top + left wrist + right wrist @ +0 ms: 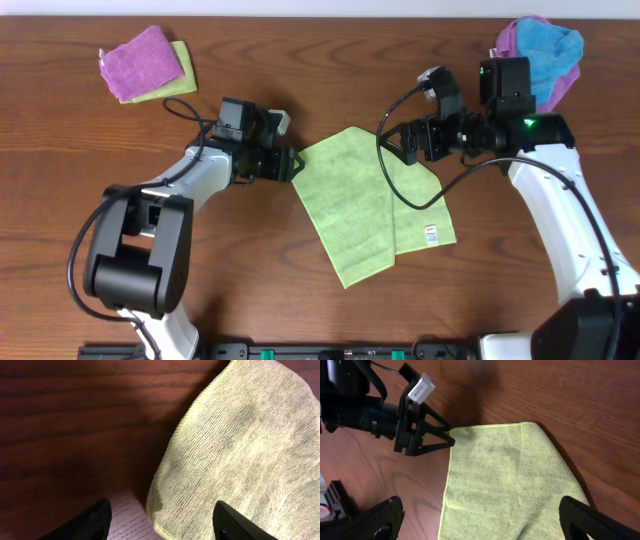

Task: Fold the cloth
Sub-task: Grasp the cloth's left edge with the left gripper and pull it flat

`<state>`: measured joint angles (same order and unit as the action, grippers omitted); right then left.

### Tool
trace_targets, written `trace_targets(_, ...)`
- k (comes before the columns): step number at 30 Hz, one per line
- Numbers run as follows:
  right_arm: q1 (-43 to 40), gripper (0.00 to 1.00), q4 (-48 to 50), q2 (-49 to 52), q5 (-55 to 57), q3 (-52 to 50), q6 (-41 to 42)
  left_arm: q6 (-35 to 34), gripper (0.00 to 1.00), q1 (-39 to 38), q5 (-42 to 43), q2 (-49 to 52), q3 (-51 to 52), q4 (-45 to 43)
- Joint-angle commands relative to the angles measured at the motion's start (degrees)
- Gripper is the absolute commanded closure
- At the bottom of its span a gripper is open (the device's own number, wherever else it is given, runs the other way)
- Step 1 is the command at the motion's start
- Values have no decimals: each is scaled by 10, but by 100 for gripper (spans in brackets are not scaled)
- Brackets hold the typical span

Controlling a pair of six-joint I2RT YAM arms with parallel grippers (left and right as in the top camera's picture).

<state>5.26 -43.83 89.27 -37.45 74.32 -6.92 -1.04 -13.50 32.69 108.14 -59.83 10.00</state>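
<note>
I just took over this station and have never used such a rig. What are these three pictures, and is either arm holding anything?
Two robot arms work at a wooden table. The overhead picture looks straight down; the other two come from cameras on each wrist. A green cloth, partly folded, lies in the middle. The left hand sits at its left corner with fingers open, one on each side of the edge in its wrist view. The right hand hovers open over the top right edge. Neither holds anything. Folded cloths lie top left, and a blue and purple pile top right.

No readable text; only a tiny, illegible white tag (432, 236) on the green cloth (365, 200).
</note>
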Motion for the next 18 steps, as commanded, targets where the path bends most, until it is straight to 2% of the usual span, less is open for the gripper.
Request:
trace_targets(1,-5,1,1,-8,0,10,-4,-7,37,-10,10,13,-15,-5)
trace_targets(7,-5,1,2,-8,0,10,-4,-7,41,-16,10,22,-15,-15)
trace_targets(12,-5,1,1,-8,0,10,-4,-18,53,-15,10,43,-15,-22)
trace_targets(13,-5,1,1,-8,0,10,-4,-20,58,-15,10,47,-15,-24)
trace_targets(18,-5,1,0,-8,0,10,-4,-20,94,-14,-19,50,-18,-36)
